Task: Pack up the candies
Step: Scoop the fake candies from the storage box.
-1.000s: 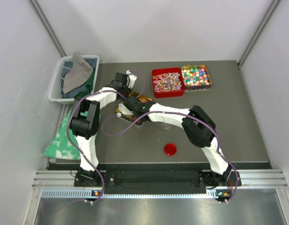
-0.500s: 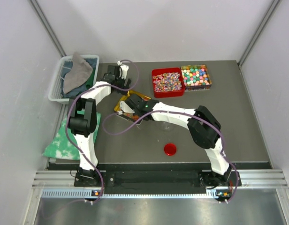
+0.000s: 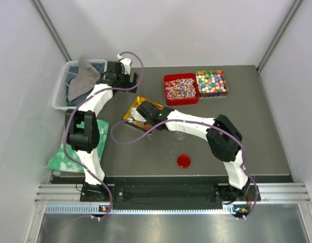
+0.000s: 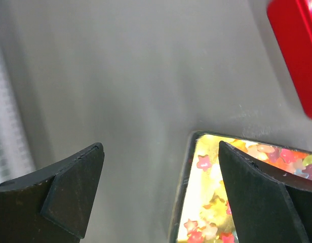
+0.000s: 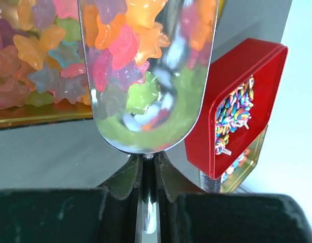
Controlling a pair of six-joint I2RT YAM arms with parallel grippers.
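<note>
scooping star candies (image 5: 130, 40) from the gold tray (image 3: 140, 103), packing apparently just begun.
right fingers (image 5: 125, 178) clamp the scoop (image 5: 151, 126); left fingers (image 4: 70, 197) gape empty.

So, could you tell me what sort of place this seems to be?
Probably a lab robot cell: plain white panel walls enclose a grey table, the left arm and right arm are bolted to a metal rail, and candy trays are laid out.
</note>
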